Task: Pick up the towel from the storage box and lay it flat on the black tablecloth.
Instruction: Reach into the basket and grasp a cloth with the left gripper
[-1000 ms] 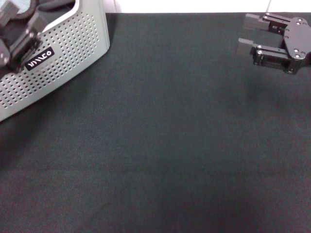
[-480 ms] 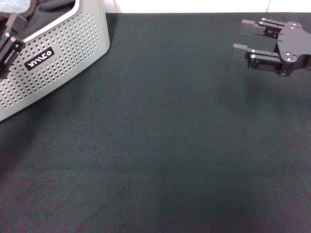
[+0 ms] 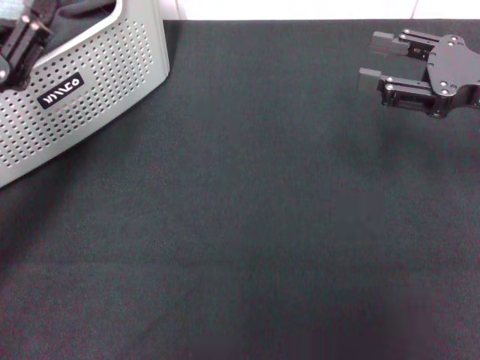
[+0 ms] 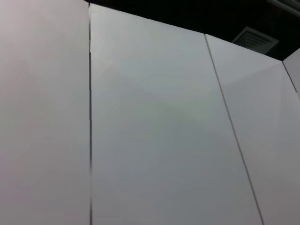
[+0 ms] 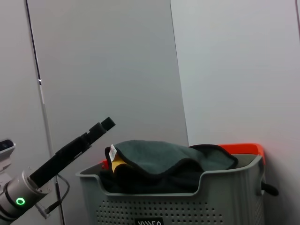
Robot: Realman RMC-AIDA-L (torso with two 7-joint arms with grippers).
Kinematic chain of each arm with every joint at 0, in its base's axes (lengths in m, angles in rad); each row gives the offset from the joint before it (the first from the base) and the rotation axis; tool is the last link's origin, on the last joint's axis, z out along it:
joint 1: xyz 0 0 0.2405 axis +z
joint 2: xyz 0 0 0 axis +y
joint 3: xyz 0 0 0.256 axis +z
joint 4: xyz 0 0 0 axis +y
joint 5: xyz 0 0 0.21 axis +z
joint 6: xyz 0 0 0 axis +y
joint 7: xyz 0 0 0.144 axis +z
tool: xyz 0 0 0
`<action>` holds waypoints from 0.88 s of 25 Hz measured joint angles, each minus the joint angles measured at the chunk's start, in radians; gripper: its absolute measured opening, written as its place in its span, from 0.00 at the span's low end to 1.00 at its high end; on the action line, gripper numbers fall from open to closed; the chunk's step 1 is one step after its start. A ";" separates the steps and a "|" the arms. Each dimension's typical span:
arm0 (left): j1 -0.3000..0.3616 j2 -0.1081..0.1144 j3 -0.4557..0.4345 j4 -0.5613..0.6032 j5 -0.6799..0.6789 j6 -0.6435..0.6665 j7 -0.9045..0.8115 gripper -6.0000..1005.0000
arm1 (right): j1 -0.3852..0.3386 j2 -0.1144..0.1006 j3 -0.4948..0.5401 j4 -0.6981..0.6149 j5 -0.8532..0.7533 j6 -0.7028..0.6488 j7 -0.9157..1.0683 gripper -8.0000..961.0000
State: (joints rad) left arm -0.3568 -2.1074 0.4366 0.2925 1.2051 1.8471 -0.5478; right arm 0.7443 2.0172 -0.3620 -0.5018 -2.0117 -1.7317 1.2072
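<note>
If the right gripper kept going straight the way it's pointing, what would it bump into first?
Probably the storage box. The right gripper points left over the black tablecloth, nothing else between them, though height is hard to judge.

Grey perforated storage box (image 3: 97,82) (black tablecloth (image 3: 247,225)).

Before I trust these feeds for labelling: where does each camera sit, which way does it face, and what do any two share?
Head view: on the robot's head, looking down at the black tablecloth; the left gripper is above the storage box, and the right gripper hovers open at far right.
Left wrist view: faces only pale wall panels; no robot parts.
Right wrist view: looks sideways at the storage box holding the towel, with the left gripper above it.
Shared: head and right wrist views both show the box and left gripper.
</note>
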 joint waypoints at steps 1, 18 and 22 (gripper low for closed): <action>-0.003 0.000 0.001 -0.003 -0.008 -0.001 0.001 0.73 | 0.000 0.000 0.000 0.001 0.000 0.000 0.000 0.74; -0.157 0.000 0.067 -0.090 -0.031 -0.004 -0.042 0.74 | -0.012 -0.001 -0.002 0.008 0.001 0.062 0.000 0.74; -0.180 0.000 0.069 -0.092 -0.043 0.001 -0.101 0.74 | -0.015 -0.001 -0.001 0.008 -0.001 0.088 0.000 0.74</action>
State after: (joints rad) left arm -0.5373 -2.1076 0.5052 0.2008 1.1618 1.8482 -0.6486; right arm 0.7289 2.0157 -0.3635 -0.4939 -2.0125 -1.6433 1.2071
